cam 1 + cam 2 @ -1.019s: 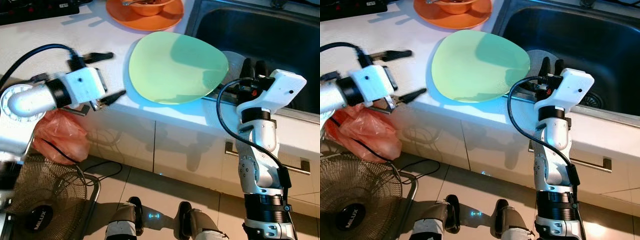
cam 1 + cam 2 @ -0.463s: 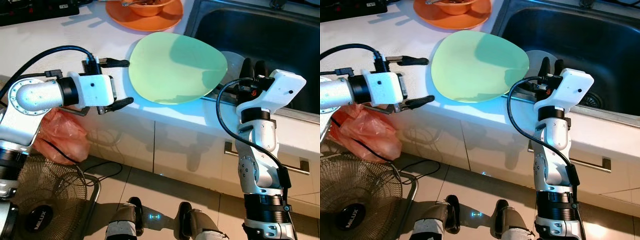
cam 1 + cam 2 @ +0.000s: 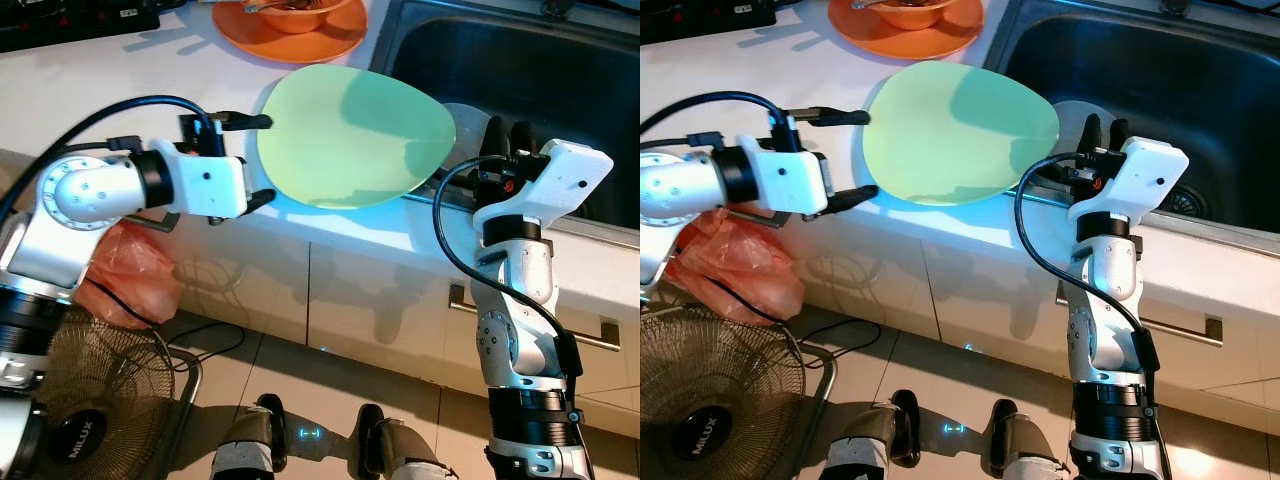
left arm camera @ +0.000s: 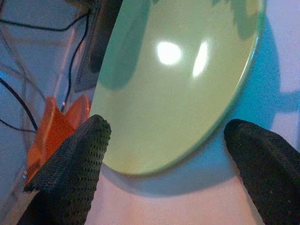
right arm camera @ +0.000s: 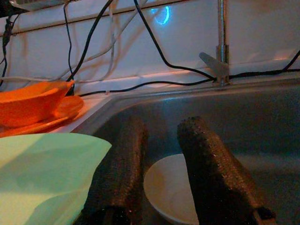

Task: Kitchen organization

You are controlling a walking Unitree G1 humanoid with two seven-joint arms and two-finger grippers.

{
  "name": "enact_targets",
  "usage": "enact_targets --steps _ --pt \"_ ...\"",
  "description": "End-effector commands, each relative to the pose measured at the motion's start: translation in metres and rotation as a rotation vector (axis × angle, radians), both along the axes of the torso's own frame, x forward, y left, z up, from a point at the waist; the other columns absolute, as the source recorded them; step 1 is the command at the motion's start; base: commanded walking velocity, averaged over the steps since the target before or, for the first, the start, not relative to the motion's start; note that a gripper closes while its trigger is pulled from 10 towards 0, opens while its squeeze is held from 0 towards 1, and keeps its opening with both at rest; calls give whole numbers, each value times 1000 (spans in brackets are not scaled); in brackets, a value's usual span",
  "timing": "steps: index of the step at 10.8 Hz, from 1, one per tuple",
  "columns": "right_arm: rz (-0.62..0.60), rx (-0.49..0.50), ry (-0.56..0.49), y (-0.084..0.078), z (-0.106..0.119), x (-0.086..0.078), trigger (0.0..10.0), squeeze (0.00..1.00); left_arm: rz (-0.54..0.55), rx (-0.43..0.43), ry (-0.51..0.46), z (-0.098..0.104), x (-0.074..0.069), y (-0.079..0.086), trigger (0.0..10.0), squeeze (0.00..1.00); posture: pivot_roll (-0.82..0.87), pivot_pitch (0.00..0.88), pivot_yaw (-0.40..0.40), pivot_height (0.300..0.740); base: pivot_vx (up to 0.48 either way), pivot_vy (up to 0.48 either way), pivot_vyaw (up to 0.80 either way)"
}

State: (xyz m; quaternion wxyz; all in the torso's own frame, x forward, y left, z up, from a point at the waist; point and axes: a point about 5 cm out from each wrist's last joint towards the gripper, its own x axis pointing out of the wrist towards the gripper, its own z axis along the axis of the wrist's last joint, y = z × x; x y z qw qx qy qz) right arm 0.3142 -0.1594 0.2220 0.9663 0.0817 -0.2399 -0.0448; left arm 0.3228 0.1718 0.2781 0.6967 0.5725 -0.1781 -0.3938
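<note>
My left arm reaches across in front of me, bent at the elbow, its forearm lying roughly level along the front edge of the white counter [image 3: 90,95]. My left gripper [image 3: 252,160] points sideways toward the green plate [image 3: 350,135], and its two black fingers [image 4: 70,164] are spread wide, one on the far side and one on the near side of the plate's left rim. In the left wrist view the plate's edge sits between the two fingertips with a gap only on the right side, and the left fingertip overlaps it.

The green plate lies flat on the counter beside the sink [image 3: 540,70], and its right edge hangs over the sink's rim. Behind it on the counter sits an orange plate [image 3: 290,35] with an orange bowl [image 5: 30,101] on top.

My right arm stands upright from below the counter, forearm vertical, wrist bent forward over the sink's near edge. My right gripper [image 3: 507,135] points into the basin with its fingers held near each other, a narrow gap between them, gripping nothing. A white dish [image 5: 166,192] rests in the sink just past those fingertips, close by the green plate's overhanging edge.

On the floor to my left are a pink plastic bag [image 3: 125,270] and a fan [image 3: 85,400].
</note>
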Motion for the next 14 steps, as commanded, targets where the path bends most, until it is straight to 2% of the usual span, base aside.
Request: enact_targets --steps 1,5,7,9,11,12,13,14 --pt "-10 7 5 -2 -4 -2 10000 0 -22 61 24 -11 0 -7 10000 0 109 279 7 740 0 0 0" --pt "-12 9 4 -2 -4 -3 10000 0 -45 170 23 -24 5 -16 10000 0 102 269 13 740 0 0 0" --pt "-11 9 3 -1 -4 -4 10000 0 -30 253 10 -32 11 -19 10000 0 99 267 15 740 0 0 0" --pt "-13 9 5 -2 -4 -4 10000 0 19 289 -5 -38 17 -21 10000 0 96 273 12 740 0 0 0" --pt "-13 7 8 -2 -4 -4 10000 0 72 279 -9 -45 23 -19 10000 0 95 278 6 740 0 0 0" --pt "-13 7 9 -3 -4 -4 10000 0 87 271 -8 -47 24 -18 8902 0 95 280 7 740 0 0 0" --pt "-11 8 13 -2 -5 -4 10000 0 87 240 -4 -48 24 -19 0 0 96 282 6 740 0 0 0" --pt "-9 8 13 -2 -5 -5 10000 0 84 243 2 -49 23 -18 0 0 94 284 6 740 0 0 0"
